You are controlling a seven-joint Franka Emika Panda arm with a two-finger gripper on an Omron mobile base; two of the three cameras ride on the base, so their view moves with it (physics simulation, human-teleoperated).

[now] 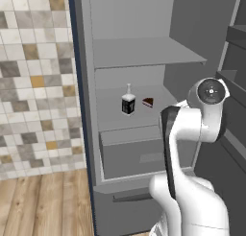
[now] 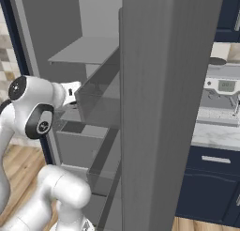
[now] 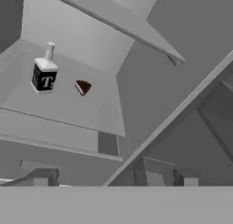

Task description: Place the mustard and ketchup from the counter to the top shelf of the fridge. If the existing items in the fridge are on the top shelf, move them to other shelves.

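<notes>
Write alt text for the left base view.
Open grey fridge: a clear black-labelled bottle and a cake wedge sit apart on a lower shelf, the top shelf above them. The white arm rises at lower right.

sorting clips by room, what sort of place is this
A kitchen, most likely: an open fridge holding a clear bottle and a cake wedge, a tiled wall, and a marble counter over navy drawers.

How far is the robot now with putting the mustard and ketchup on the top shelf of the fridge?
So far: the fridge is open, and the clear bottle and cake wedge sit on a lower shelf, so the top shelf is bare. In hand: nothing; the gripper is open. Left: both sauces must go up there.
</notes>
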